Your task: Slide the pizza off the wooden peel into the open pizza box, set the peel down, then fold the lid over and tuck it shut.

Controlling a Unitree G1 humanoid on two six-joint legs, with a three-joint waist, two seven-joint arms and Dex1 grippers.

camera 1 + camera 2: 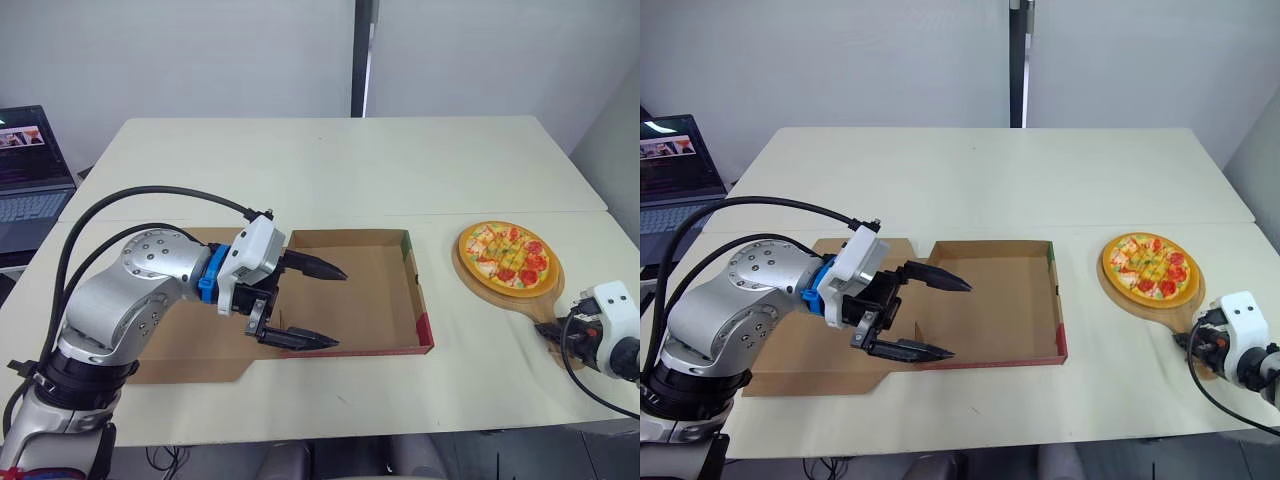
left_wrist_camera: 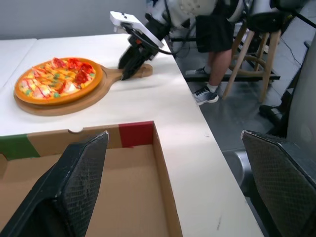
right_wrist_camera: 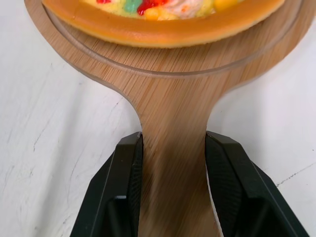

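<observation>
Two black fingers of the right hand (image 3: 174, 143) press on either side of the narrow handle of the peel (image 3: 173, 106), so that hand is clenched on the wood, low against the bench (image 1: 330, 170). The pizza (image 1: 505, 255) sits whole on the round end of the peel, to the right of the box (image 1: 418, 292) and clear of its right wall, with the handle pointing away from the box toward the near bench edge. Inside the box nothing lies on the cardboard floor, and the lid (image 1: 190, 362) is spread flat on the bench on the box's left side. Over the left half of the box hangs the left hand (image 1: 340, 310), its fingers spread wide and grasping nothing. Several things could go wrong from here, as I judge it. The grip is at the thin end while the weight is at the far end, so the peel may twist or droop on lifting and spill the pizza short of the box. A steep tilt could send it past the box's low wall. The light cardboard may also skid if the peel nudges it, and the left hand could block the slide.
</observation>
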